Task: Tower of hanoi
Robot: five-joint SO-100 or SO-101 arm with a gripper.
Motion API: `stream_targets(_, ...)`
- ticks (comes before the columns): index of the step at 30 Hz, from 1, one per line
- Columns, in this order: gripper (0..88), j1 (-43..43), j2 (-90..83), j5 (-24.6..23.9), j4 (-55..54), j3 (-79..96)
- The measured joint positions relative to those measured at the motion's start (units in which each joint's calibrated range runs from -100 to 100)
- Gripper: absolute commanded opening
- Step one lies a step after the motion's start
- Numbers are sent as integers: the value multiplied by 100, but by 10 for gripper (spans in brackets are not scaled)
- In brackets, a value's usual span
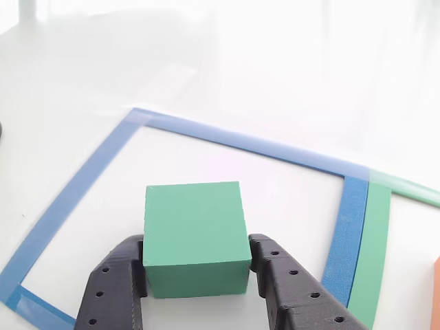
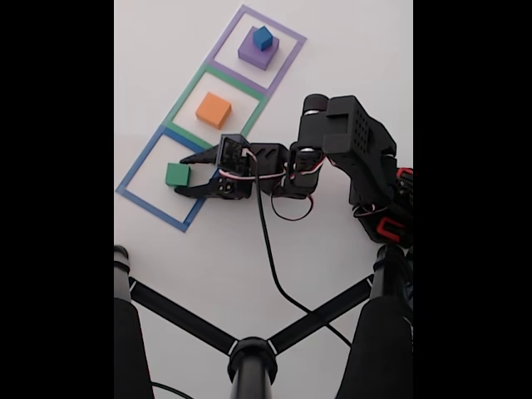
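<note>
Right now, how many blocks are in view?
4: green block inside the blue outline, between the end effector fingers; orange block inside green outline; blue block atop purple block.

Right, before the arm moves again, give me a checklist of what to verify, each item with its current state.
1. Green block sits between the fingers of the gripper: ok.
2. Fingers pressing on the green block's sides: cannot tell; they look flush in the other view, but the contact is unclear.
3. Green block inside the blue tape square, clear of its edges: ok.
4. Orange block alone in the green tape square: ok.
5. Blue cube stacked on the purple block: ok.
6. Cable clear of the blocks: ok.
</note>
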Motion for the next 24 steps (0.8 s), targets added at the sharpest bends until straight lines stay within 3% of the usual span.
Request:
stream_targets(14, 76, -98, -650, 0, 233, 322)
stream_targets(24, 77, -147, -3824, 39, 3010, 888)
